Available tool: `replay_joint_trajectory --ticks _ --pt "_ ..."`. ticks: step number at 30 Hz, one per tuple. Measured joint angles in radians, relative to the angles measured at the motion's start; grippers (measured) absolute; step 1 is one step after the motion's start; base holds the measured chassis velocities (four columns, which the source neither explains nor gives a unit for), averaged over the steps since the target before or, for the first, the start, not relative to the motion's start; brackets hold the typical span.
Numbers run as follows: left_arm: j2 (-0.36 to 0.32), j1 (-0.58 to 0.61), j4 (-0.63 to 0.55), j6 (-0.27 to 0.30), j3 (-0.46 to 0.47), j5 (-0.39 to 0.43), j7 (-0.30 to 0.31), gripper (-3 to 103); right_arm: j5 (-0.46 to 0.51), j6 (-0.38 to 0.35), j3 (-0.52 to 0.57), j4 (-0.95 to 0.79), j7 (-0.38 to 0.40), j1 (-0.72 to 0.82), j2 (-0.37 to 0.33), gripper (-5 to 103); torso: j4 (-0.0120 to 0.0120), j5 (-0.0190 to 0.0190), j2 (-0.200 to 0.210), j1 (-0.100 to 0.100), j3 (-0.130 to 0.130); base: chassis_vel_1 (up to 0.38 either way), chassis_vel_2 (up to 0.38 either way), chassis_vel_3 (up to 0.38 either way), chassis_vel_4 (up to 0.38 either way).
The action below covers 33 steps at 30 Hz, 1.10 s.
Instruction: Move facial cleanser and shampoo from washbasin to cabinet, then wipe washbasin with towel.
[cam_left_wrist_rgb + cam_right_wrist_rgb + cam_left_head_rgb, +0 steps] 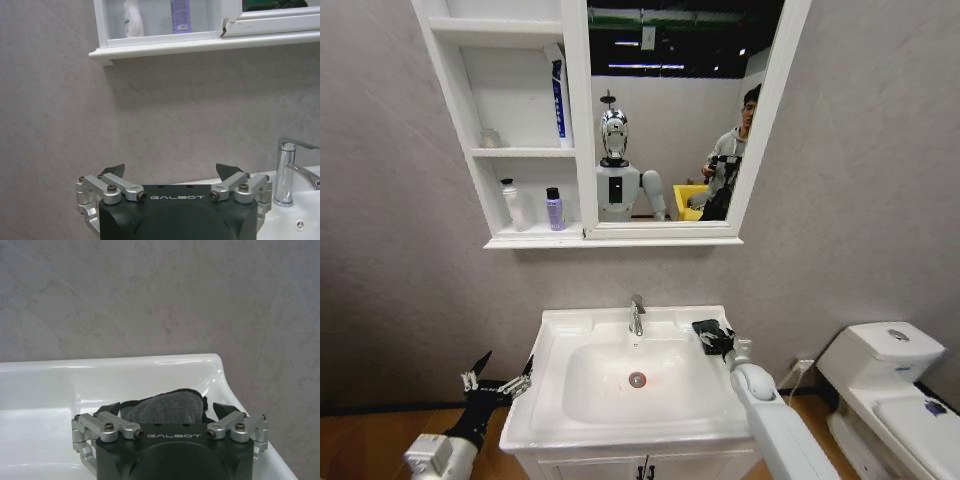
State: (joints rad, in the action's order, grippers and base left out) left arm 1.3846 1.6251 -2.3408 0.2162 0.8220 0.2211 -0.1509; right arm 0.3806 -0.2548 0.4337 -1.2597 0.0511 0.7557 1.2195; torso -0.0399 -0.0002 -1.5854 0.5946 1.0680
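My right tool (717,340) straddles the towel (167,406) on the washbasin (555,420) back-right corner, jaws spread, not clamped; left tool (498,383) open, idle beside basin; risk: closing shallow pinches only a fold, towel slips.

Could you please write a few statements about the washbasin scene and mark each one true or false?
1. The towel lies on the washbasin rim, at the right claw. True.
2. Two bottles stand in the basin bowl. False: the white bottle and purple bottle stand on the cabinet bottom shelf.
3. The left claw grips the tap. False: it is open, left of the basin.
4. The cabinet hangs above the basin. True.
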Motion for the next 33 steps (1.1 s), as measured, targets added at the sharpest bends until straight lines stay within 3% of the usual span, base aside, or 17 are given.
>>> replay_joint_trajectory --ticks 4,13,15,16,18,20,24,27,33 --pt "0.0 0.0 0.0 0.0 0.0 0.0 0.0 100 0.015 -0.02 -0.009 0.019 0.001 -0.008 0.005 97 0.0 0.0003 0.0 0.0 0.0 0.0 0.0 0.0 0.0" --pt "0.0 0.0 0.0 0.0 0.0 0.0 0.0 100 0.021 -0.03 -0.009 0.042 -0.013 0.007 0.001 60 -0.0004 0.0001 0.0 0.0 0.0 0.0 0.0 0.0 0.0" --pt "0.0 0.0 0.0 0.0 0.0 0.0 0.0 100 0.023 -0.031 -0.01 0.038 -0.013 0.007 0.001 60 -0.0003 0.0001 0.0 0.0 0.0 0.0 0.0 0.0 0.0" --pt "0.0 0.0 0.0 0.0 0.0 0.0 0.0 100 0.025 -0.035 -0.011 0.026 -0.013 0.008 0.0 49 -0.0003 0.0002 0.0 0.0 0.0 0.0 0.0 0.0 0.0" --pt "0.0 0.0 0.0 0.0 0.0 0.0 0.0 100 0.027 -0.038 -0.012 0.014 -0.012 0.01 0.0 49 0.0 0.0003 0.0 0.0 0.0 0.0 0.0 0.0 0.0" --pt "0.0 0.0 0.0 0.0 0.0 0.0 0.0 100 0.039 -0.049 -0.016 -0.033 -0.001 0.024 -0.003 37 0.0001 0.0003 0.0 0.0 0.0 0.0 0.0 0.0 0.0" --pt "0.0 0.0 0.0 0.0 0.0 0.0 0.0 100 0.07 -0.066 -0.019 -0.112 0.01 0.06 -0.007 27 0.0002 0.0001 0.0 0.0 0.0 0.0 0.0 0.0 0.0" --pt "0.0 0.0 0.0 0.0 0.0 0.0 0.0 100 0.126 -0.108 -0.04 -0.274 0.04 0.158 -0.013 11 -0.0005 0.0003 0.0 0.0 0.0 0.0 0.0 0.0 0.0" --pt "0.0 0.0 0.0 0.0 0.0 0.0 0.0 100 0.102 -0.125 -0.109 -0.417 0.041 0.276 0.008 6 -0.0002 0.0002 0.0 0.0 0.0 0.0 0.0 0.0 0.0"
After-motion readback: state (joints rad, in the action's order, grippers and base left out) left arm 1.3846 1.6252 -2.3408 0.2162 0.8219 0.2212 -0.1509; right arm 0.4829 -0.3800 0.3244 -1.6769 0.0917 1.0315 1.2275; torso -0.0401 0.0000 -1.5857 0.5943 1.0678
